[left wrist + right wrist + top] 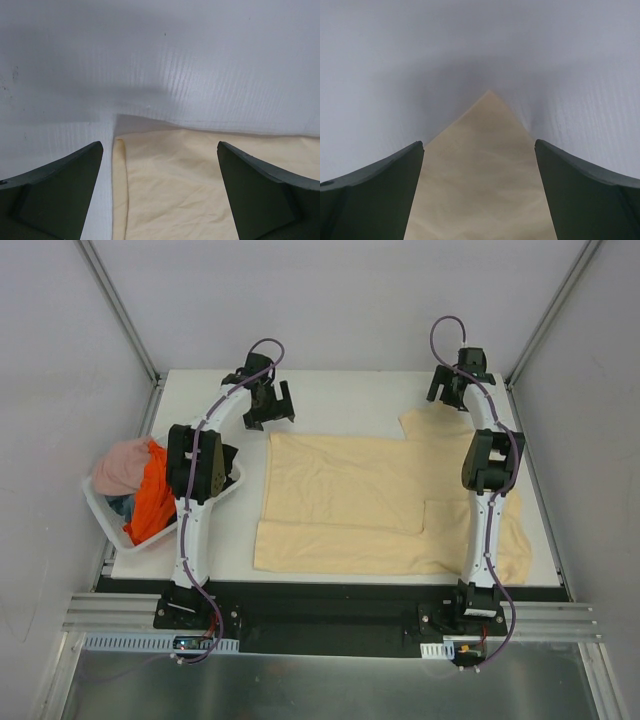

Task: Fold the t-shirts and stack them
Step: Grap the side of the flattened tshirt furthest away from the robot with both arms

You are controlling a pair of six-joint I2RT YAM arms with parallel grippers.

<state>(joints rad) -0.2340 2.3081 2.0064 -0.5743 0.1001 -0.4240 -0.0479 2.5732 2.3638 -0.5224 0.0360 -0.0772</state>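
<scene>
White table (340,400) filling the middle of the top view, grey walls around it; spread flat over its centre and right, the pale yellow-beige t-shirt (350,500), lightly wrinkled, one sleeve pointing toward the upper right, a squared fold line at lower right, the lower right edge hidden under the right arm (481,535); left arm (187,530) running up the left side of the frame and bending toward the upper centre; white basket (100,502) at the left edge, set askew by the table's left border, partly behind the left arm; inside it, bright orange t-shirt (152,502) in the middle and dusty pink t-shirt (122,466) bunched at the upper left, touching each other; something dark just right of them beneath the arm, too hidden to name; left gripper (272,405) at upper centre-left, just beyond the pale shirt's upper left corner, jaws spread wide, holding nothing; in its wrist view, that corner and its rolled hem in the lower centre, between the two dark fingers (60,190); right gripper (452,390) at upper right, over the sleeve tip, jaws likewise wide apart and empty; in its wrist view, the sleeve's pointed tip at mid-frame between the fingers; contact with the cloth impossible to tell for either.
</scene>
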